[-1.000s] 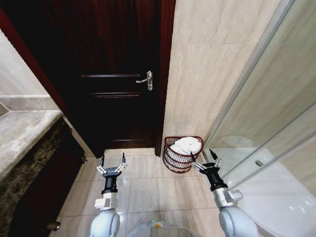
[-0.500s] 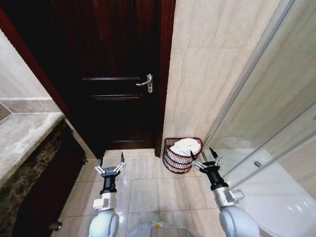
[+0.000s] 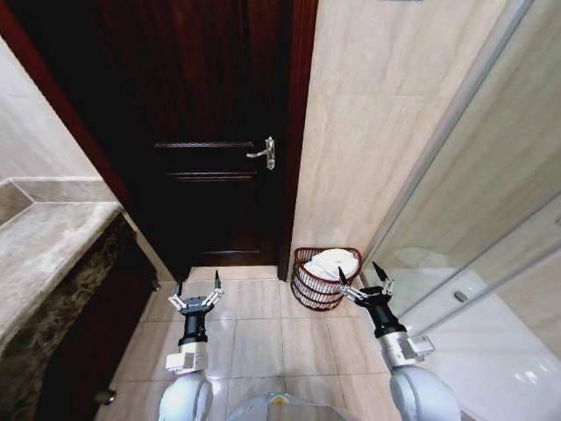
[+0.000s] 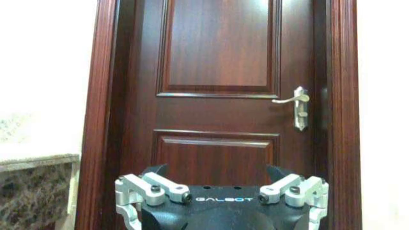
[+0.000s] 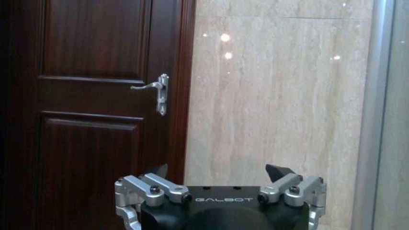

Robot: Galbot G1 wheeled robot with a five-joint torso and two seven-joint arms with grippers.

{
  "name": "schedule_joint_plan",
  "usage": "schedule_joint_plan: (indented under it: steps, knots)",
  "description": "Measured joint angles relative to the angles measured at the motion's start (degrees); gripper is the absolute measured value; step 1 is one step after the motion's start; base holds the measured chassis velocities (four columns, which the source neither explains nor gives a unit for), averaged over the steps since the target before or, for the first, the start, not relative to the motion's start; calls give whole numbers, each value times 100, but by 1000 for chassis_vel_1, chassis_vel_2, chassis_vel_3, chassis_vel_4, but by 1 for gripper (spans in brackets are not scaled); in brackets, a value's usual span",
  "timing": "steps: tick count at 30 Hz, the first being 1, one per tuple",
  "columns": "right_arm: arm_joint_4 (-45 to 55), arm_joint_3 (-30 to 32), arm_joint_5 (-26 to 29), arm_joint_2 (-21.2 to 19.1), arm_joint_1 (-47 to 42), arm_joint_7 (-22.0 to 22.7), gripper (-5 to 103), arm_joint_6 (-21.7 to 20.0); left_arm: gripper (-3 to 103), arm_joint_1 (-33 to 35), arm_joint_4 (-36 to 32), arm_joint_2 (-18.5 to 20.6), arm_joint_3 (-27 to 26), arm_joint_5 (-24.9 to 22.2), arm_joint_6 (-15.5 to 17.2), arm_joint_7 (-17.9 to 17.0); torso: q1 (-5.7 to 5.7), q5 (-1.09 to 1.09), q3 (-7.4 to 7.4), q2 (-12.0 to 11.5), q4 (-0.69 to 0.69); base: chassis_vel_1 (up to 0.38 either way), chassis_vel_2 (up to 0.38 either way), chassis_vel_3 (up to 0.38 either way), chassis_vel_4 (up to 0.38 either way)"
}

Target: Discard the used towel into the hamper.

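Already the towel (image 3: 331, 261) lies heaped in the hamper (image 3: 326, 277), which stands on the floor against the wall, just ahead of the right gripper (image 3: 363, 284) and slightly to its inner side. That gripper is spread and empty, far nearer than the left gripper (image 3: 196, 291), also spread, which faces the door (image 3: 219, 132), well apart from the hamper.
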Motion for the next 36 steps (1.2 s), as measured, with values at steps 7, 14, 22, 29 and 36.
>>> schedule_joint_plan:
  steps: [7, 14, 22, 29, 36]
  knots:
    - [26, 14, 23, -1, -41, 0, 100, 23, 100, -13, 3, 0, -5, 40, -18, -9, 56, 0, 66, 121, 1, 0, 0, 0, 0]
    - [47, 12, 30, -2, -79, 0, 100, 46, 100, -5, 5, -2, 9, 41, -18, -16, 149, 0, 180, 330, 1, 0, 0, 0, 0]
    - [89, 8, 33, -2, -103, -9, 100, 38, 100, -16, 49, -1, 24, 3, -193, -40, 236, 0, 292, 529, 1, 0, 0, 0, 0]
    - [156, 6, 34, -19, -173, -17, 100, 9, 100, -13, 51, -1, 38, 56, -224, -59, 244, 0, 303, 545, 1, 0, 0, 0, 0]
    - [171, 15, 45, -28, -164, -26, 100, 28, 100, -19, 64, -2, 54, 71, -245, -66, 238, 1, 293, 525, 1, 48, -56, -56, 60]
